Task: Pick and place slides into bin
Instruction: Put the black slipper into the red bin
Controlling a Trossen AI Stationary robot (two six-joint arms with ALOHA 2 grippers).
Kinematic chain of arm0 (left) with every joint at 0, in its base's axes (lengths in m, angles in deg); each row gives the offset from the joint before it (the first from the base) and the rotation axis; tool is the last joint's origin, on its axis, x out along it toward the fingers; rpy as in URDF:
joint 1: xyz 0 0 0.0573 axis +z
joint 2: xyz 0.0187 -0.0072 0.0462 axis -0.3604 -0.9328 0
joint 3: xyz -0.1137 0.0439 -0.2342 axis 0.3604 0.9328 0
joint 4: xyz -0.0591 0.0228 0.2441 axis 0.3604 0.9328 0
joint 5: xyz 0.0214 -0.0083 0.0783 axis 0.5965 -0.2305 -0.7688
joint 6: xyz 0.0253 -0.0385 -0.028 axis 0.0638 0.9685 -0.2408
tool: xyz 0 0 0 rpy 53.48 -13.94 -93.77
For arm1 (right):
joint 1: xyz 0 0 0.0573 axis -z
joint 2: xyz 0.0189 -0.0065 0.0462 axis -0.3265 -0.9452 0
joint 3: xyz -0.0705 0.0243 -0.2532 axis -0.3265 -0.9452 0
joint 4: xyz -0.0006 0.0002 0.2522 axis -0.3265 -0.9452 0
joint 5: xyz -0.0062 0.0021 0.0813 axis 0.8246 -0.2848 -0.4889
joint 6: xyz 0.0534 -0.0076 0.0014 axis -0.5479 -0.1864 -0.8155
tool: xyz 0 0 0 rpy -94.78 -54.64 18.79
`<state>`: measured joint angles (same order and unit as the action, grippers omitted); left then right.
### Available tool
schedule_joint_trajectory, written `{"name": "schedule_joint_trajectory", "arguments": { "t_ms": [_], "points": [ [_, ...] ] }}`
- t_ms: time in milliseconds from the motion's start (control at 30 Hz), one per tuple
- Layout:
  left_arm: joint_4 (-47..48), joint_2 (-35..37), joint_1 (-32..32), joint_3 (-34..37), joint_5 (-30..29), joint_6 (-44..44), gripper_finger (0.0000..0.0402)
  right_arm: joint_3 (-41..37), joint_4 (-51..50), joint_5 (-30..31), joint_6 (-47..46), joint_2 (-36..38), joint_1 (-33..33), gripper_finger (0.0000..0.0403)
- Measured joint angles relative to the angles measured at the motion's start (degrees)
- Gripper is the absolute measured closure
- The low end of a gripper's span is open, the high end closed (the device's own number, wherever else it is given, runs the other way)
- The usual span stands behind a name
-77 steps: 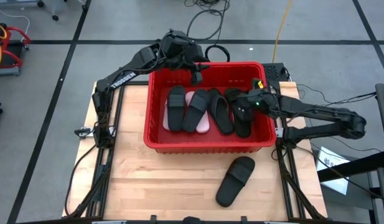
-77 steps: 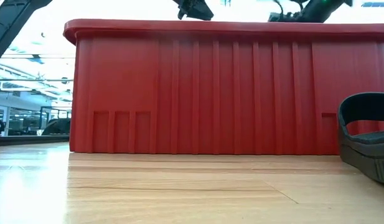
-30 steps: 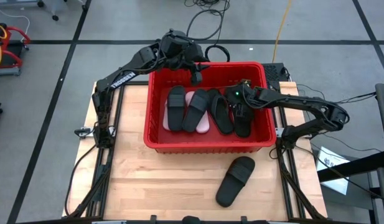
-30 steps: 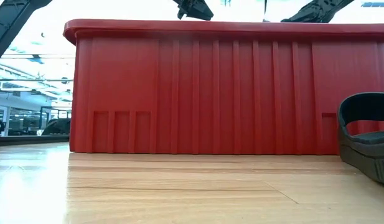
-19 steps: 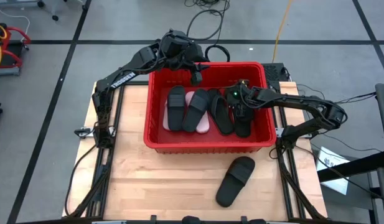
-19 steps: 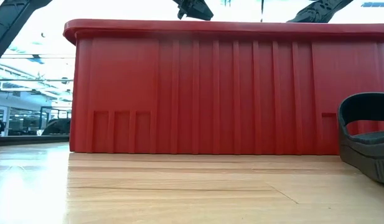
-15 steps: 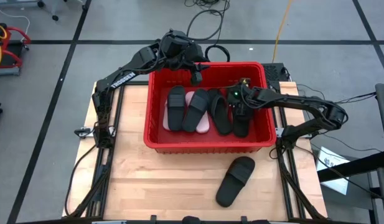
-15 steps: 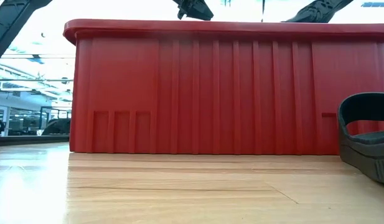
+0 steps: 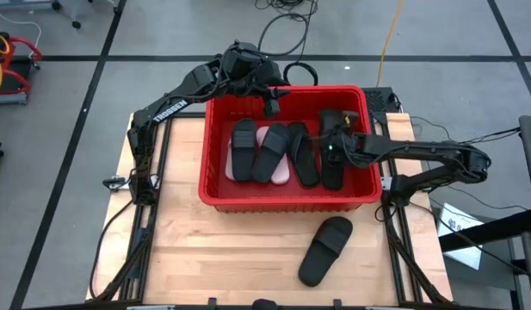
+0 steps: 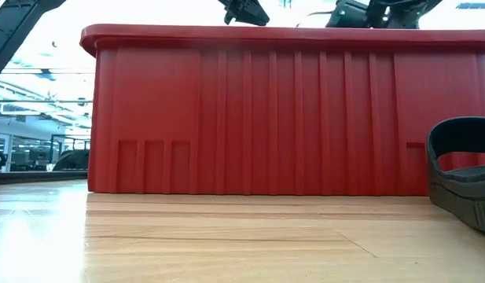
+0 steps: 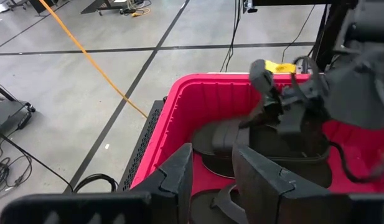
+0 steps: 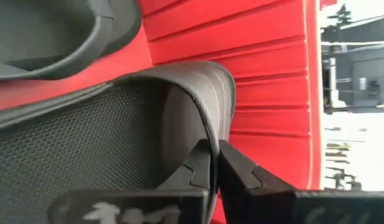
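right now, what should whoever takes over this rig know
Right gripper: shut on the strap of a black slide inside the red bin, at its right end.
Left gripper: open, empty, over the bin's far rim.
Done: several black slides and a pink slide lie in the bin.
Left: one black slide on the table, in front of the bin. The right gripper's slide is not yet released.

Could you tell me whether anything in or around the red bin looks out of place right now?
One black slide lies alone on the table, outside the bin. In the bin's right end, the right pincer is shut on the edge of a black slide, which sits tilted against the wall.
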<state>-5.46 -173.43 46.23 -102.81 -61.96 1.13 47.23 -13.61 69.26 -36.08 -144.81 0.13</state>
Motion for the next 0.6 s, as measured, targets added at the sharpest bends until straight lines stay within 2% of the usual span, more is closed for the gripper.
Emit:
{"name": "schedule_joint_trajectory", "arguments": {
  "t_ms": [233, 600],
  "points": [
    [0.0, 0.0, 0.0, 0.0, 0.0, 0.0, 0.0286, -7.1, 1.0, 10.0, -3.4, 0.0, -5.2, 0.0401],
    [-0.3, 0.0, 0.0, 0.0, 0.0, 0.0, 0.0286, -12.1, 7.8, 11.6, -4.6, 0.0, -9.2, 0.0402]
  ]
}}
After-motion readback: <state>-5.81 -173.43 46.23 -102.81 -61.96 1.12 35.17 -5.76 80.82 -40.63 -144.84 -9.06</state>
